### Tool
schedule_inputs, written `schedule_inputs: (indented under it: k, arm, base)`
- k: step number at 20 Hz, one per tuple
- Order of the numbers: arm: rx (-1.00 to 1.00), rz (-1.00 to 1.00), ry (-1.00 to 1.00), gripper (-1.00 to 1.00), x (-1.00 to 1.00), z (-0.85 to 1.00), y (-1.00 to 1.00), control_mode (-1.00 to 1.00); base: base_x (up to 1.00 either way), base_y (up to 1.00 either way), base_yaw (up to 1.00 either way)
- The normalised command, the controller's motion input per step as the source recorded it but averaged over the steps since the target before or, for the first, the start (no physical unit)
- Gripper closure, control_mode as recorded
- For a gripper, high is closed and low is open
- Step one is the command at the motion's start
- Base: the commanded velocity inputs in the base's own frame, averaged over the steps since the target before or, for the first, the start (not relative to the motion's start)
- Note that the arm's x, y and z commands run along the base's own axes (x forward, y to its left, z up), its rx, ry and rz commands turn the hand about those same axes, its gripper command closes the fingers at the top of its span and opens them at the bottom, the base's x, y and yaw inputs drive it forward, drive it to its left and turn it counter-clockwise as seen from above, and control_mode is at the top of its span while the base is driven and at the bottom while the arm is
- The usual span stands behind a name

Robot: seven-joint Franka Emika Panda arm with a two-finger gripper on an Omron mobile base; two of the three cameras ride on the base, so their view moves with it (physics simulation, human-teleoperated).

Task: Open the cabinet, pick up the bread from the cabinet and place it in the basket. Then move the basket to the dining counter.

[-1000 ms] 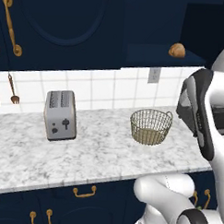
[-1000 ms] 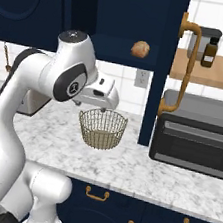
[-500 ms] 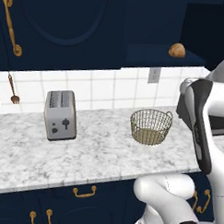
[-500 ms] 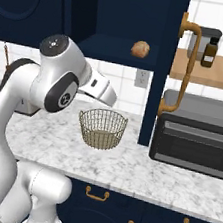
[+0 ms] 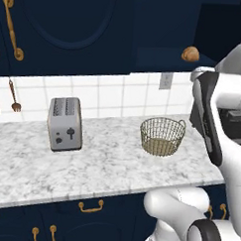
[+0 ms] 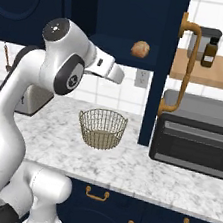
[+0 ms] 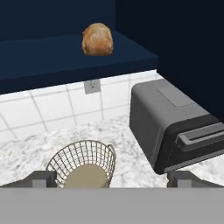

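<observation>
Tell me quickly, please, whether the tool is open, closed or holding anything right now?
Tool: open and empty, tips spread wide above the basket; the bread sits on the cabinet shelf ahead.

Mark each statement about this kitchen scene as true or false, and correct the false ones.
1. The bread lies inside the basket. False: it sits on the open cabinet shelf, above the basket.
2. The gripper is open and holds nothing. True.
3. The toaster stands on the marble counter. True.
4. The cabinet door is closed. False: it stands open.
5. The basket hangs from the gripper. False: it rests on the counter.
</observation>
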Motion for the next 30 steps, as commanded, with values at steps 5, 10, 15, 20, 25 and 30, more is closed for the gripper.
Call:
schedule_inputs:
  k: [5,10,15,20,25,30]
  arm:
    - [0.02,0.00,-0.08,-1.00,0.35,0.57,-0.09,-1.00]
    - [0.02,-0.01,-0.01,-1.00,0.45,0.34,-0.10,-1.00]
    - [0.00,0.00,0.00,-1.00,0.81,0.00,-0.04,-1.00]
    - [0.00,0.01,0.00,-1.00,0.83,0.00,-0.20,-1.00]
    - [0.00,0.04,0.01,-1.00,0.65,0.00,-0.36,-1.00]
    - [0.00,0.05,0.08,-1.00,0.55,0.00,-0.09,-1.00]
  base:
    - [0.00,0.00,0.00]
    - [0.00,0.00,0.00]
    - [0.00,0.00,0.00]
    - [0.00,0.00,0.00]
    - [0.00,0.00,0.00]
    - [0.00,0.00,0.00]
